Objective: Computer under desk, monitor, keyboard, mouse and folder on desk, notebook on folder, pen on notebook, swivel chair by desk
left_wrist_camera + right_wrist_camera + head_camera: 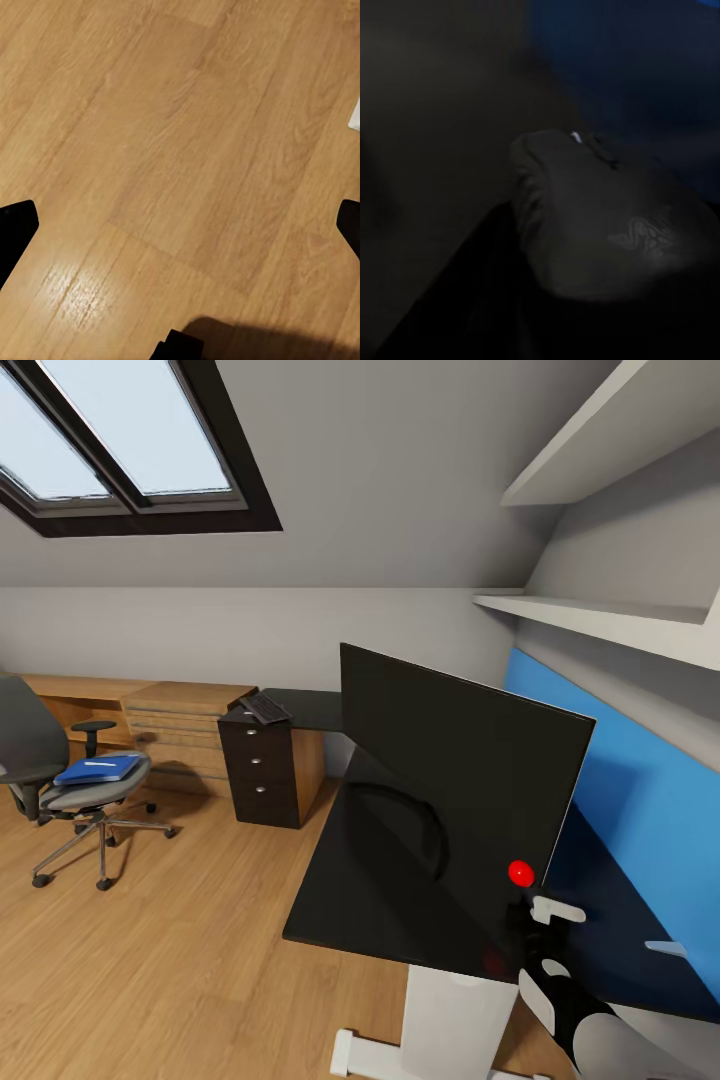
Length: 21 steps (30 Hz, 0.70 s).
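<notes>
Behind monitor, right gripper holding mouse

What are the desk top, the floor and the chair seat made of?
The desk top looks like glossy black lacquer or glass-like plastic, since it mirrors the monitor stand. The floor looks like light wood planks with visible grain and a soft sheen. The swivel chair seat looks like matte grey fabric or foam, though that is hard to tell; its base looks like shiny metal.
</notes>
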{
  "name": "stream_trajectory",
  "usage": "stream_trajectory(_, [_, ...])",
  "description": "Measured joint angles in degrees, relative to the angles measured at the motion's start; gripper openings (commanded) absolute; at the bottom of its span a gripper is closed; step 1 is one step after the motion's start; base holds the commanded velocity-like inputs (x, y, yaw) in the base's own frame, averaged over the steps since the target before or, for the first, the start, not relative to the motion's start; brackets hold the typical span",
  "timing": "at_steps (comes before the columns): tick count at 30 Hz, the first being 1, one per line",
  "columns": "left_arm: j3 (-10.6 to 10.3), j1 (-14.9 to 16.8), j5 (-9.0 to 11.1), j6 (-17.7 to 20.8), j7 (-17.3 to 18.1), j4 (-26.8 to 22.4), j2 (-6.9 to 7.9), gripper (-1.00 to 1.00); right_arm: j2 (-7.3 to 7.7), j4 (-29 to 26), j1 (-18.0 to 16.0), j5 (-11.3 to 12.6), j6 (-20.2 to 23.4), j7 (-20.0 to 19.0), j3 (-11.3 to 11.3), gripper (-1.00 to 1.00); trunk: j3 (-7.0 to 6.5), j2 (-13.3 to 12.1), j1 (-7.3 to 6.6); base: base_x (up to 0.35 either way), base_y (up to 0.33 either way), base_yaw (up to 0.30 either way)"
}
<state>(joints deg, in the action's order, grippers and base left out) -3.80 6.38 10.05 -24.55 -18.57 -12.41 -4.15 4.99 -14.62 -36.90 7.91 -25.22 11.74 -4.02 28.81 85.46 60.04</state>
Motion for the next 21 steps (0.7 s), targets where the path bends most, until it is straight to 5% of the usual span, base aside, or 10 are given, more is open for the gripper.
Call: stream_trajectory(21, [0.0, 0.0, 0.0, 0.0, 0.0, 0.0, 0.01, 1.00, -0.14, -0.1, 0.0, 0.0, 0.1, 0.2, 0.0, -1.00, 0.00, 0.0, 0.03, -0.249, 0.185, 0.000])
